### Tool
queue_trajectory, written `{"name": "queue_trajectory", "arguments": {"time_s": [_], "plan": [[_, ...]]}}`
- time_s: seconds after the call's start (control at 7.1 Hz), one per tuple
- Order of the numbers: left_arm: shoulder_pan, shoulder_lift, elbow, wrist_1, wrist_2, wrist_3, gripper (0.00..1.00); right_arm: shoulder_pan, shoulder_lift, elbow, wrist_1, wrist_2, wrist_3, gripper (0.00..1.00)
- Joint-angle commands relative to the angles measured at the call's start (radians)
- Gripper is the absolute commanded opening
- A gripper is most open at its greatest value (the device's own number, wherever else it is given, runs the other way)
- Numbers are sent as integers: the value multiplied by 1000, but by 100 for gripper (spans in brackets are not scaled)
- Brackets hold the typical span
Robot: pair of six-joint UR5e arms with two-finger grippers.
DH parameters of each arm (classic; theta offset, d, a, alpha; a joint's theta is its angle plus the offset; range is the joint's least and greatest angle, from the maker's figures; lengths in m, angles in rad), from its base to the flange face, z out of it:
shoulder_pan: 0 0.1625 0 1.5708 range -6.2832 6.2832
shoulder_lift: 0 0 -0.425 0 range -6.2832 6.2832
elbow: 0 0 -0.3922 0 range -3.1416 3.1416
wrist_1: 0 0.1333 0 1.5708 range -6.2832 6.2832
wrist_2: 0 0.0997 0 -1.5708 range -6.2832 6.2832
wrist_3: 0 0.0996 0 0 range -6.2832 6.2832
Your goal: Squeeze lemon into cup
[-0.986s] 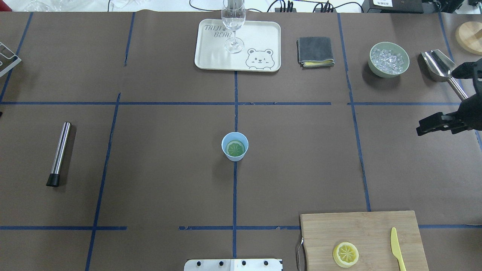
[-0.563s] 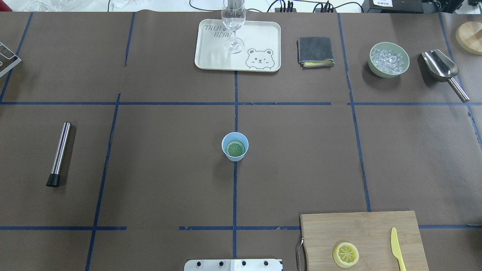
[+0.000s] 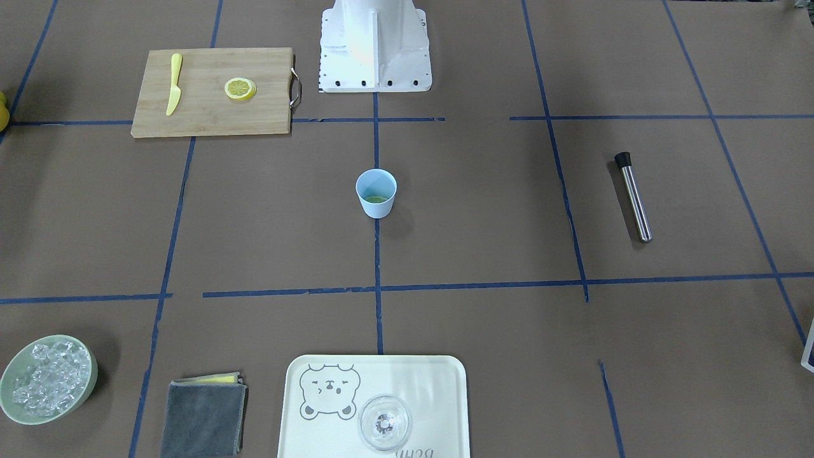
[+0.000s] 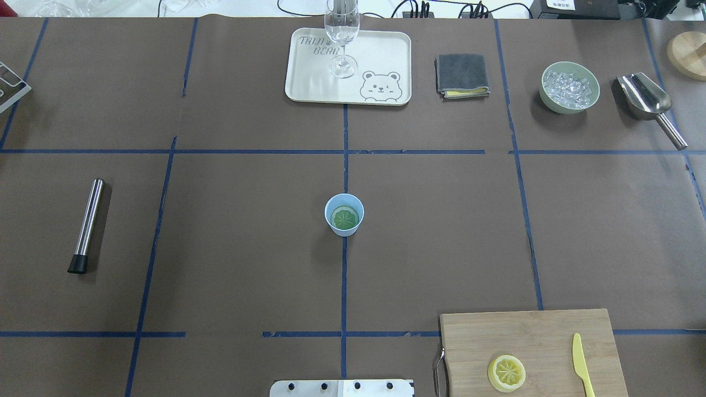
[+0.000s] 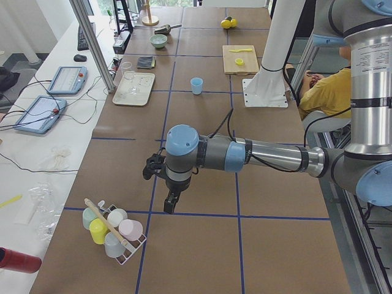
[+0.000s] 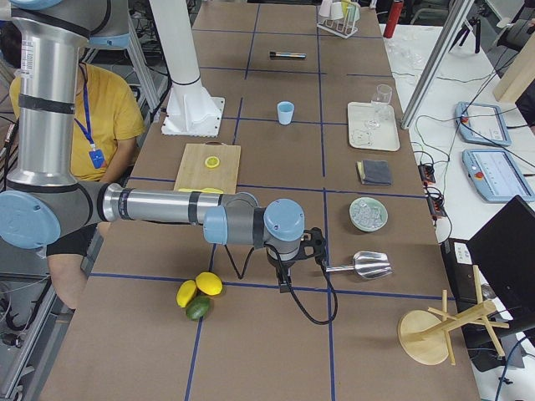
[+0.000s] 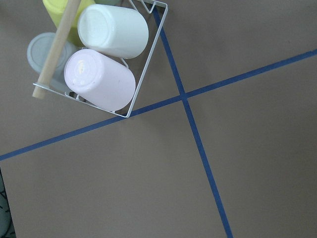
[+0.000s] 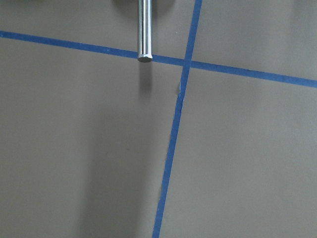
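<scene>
Pulls the right gripper (image 6: 284,276) far back from the cup (image 4: 344,214), cannot tell if clenched, leaves the lemon (image 4: 506,373) unsqueezed.

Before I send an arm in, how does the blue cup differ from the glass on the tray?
The cup is opaque light blue and tapered with no stem; the glass is clear and stemmed. The cup stands on the bare table at its centre; the glass stands on the tray, on the side far from the robot. The cup holds a green slice; the glass looks empty. Both stand upright, mouths up.
</scene>
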Motion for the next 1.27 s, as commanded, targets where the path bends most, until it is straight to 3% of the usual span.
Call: {"name": "queue_trajectory", "arguments": {"time_s": [0.0, 0.56, 0.99, 1.13], "plan": [[47, -12, 19, -10, -50, -135, 100, -14, 9, 17, -18, -36, 8, 100], [70, 22, 30, -80, -52, -177, 100, -29, -1, 7, -29, -56, 6, 100], [74, -42, 80, -68, -38, -175, 100, -31, -7, 14, -29, -40, 3, 100], [73, -41, 43, -28, -47, -175, 100, -31, -8, 8, -26, -38, -2, 100]]}}
